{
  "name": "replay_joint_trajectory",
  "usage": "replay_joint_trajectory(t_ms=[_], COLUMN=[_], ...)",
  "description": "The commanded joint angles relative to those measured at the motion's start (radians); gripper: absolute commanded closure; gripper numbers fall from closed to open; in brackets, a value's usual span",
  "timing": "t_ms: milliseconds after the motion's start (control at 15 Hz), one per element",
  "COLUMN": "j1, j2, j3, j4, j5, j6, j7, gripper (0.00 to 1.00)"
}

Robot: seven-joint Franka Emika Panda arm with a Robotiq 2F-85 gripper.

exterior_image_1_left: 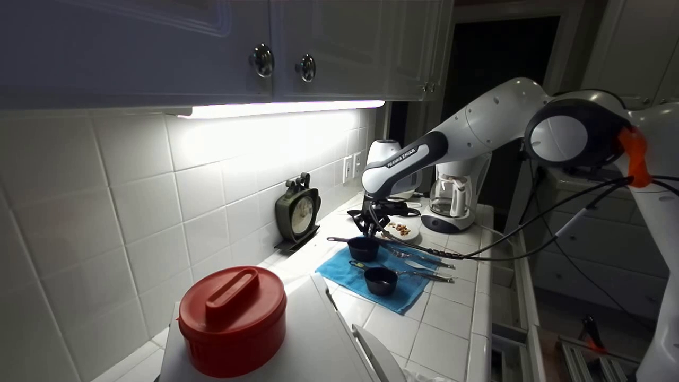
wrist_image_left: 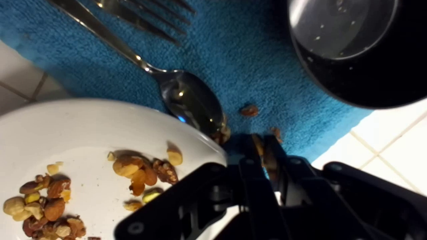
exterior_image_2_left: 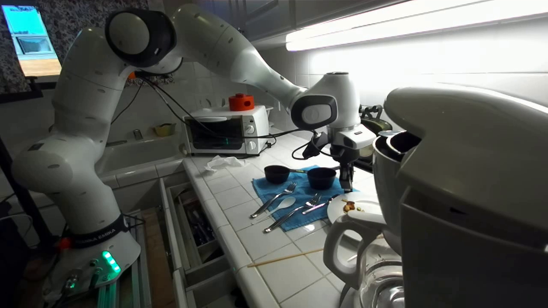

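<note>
In the wrist view my gripper points down at the blue towel, its fingers nearly together. A tan nut piece shows in the narrow gap and appears pinched there, though it is dark and blurred. Close by on the towel lie a brown nut bit and another crumb. Left of the fingertips, a spoon rests beside the white plate, with a nut fragment at its tip. Several mixed nuts are on the plate. Both exterior views show the gripper between plate and pot.
A black pot stands near the fingers, with a smaller one beside it. Forks lie on the towel. The coffee maker stands behind the plate, a toaster oven farther along. A drawer hangs open below the counter.
</note>
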Motion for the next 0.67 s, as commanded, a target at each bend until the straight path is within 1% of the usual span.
replay_joint_trajectory(t_ms=[0,133,400,467,533,600], j1=[-0.009,-0.008,-0.01,-0.011,-0.012,-0.012], j2=[0.008,0.009,0.011,0.011,0.012,0.014], j3=[-0.002,-0.004,-0.008,-0.008,-0.008,-0.008], j4=[0.011,0.011,0.013,0.015,0.014,0.015], j5=[-0.007,-0.01,-0.009,-0.009,-0.008,-0.009], j6=[0.011,0.013,0.023,0.024,0.026,0.028], j7=[-0.013,-0.012,-0.012,-0.013,-0.013,-0.013], gripper=[0.86,0.93,0.96,0.94,0.7,0.69])
